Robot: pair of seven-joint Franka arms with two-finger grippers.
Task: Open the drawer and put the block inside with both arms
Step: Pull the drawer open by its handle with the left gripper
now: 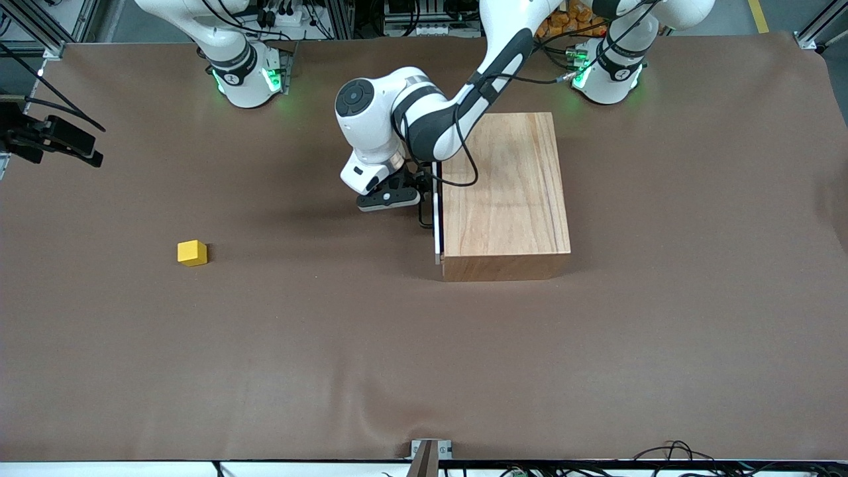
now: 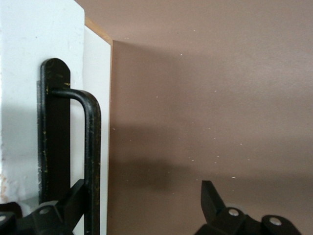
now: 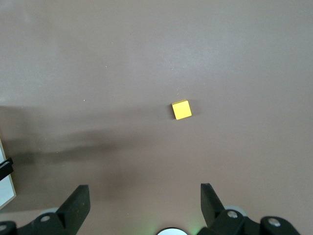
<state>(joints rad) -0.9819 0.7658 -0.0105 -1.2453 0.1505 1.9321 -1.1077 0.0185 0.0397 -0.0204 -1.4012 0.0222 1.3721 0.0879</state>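
The brown desk (image 1: pixel 424 371) carries a light-wood box (image 1: pixel 507 192) toward the left arm's end, with the drawer (image 1: pixel 437 212) slightly open in it; its white front panel faces the right arm's end of the desk, and the thin black handle (image 2: pixel 90 147) stands out from that panel.

The left arm (image 1: pixel 424 119) reaches down in front of the drawer. The left gripper (image 2: pixel 142 208) sits at the handle with its jaws spread wide: one finger (image 2: pixel 73 200) lies against the handle bar, the other finger (image 2: pixel 210 198) stands apart over bare desk, so nothing is clamped.

The right gripper (image 3: pixel 142 203) hangs high over the desk with its jaws wide apart and empty, waiting.

The block (image 1: pixel 192 253), a small yellow cube, rests on the desk toward the right arm's end, well apart from the box and a little nearer to the front camera than the handle.
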